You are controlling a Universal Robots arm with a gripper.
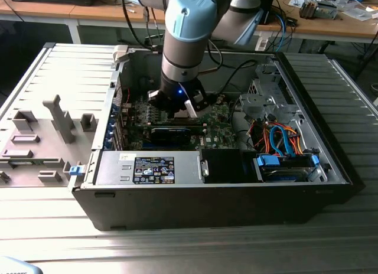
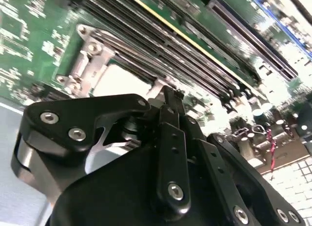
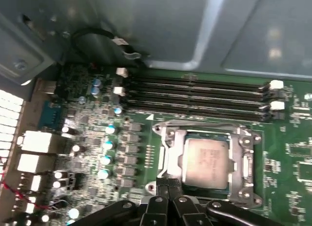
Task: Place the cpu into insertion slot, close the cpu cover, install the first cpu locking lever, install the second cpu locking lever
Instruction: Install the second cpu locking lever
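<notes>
Cpu [image 3: 207,160] seated under cpu cover [image 3: 168,155]; fingers [image 3: 168,189] together at cover edge.

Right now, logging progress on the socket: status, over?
Hand low at cpu cover edge. Cpu seated in insertion slot, cover down. Memory slots alongside.

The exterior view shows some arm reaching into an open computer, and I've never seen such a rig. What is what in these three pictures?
The exterior view shows a robot arm reaching down into an open computer case. The other two pictures come from cameras riding near its wrist. In the first wrist view, the green board carries long memory slots and the insertion slot; the cpu sits in it, with the cpu cover down around it. The black tool hangs at the socket's edge.
</notes>
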